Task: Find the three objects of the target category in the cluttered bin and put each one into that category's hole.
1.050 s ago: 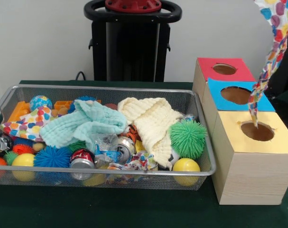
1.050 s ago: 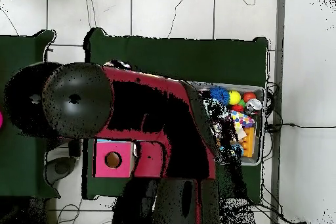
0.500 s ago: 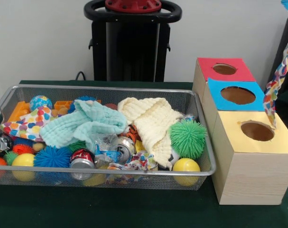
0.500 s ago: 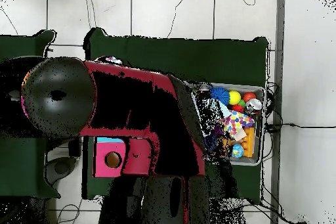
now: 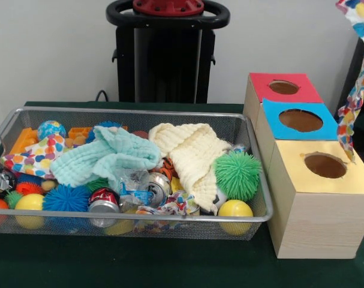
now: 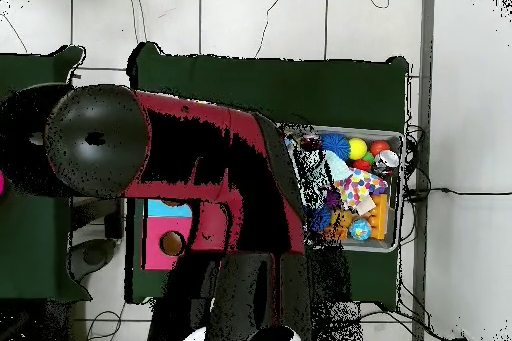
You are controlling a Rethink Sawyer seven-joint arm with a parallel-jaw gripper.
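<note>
From overhead, the big red and black robot arm (image 6: 200, 187) is spreading across most of the green table (image 6: 270, 82), hiding the wooden boxes except for slivers of the blue lid (image 6: 165, 209) and the red lid (image 6: 165, 245). The front view is showing none of the arm. Its claw is out of sight in both views, so I cannot tell how wide it is standing, but it is the thing holding the cloth.

The silver wire mesh bin (image 5: 134, 216) is sitting on the table, packed nearly to its rim, and only the front view is showing all of it. The row of three pale wooden boxes (image 5: 313, 228) is standing just beside the bin's end, each lid with a round hole: red-topped farthest back, blue-topped in the middle, yellow-topped (image 5: 325, 171) nearest. All three holes are lying open.

A long polka-dot multicoloured cloth strip (image 5: 352, 96) is hanging down from the picture's top corner, its lower tip dangling just beside the yellow lid's hole.

Inside the bin, a mint green waffle cloth (image 5: 107, 155) and a cream waffle cloth (image 5: 190, 153) are lying on top, a green spiky ball (image 5: 237, 174) is sitting beside the cream one, and crushed cans (image 5: 104, 201) are lying along the front wall.
</note>
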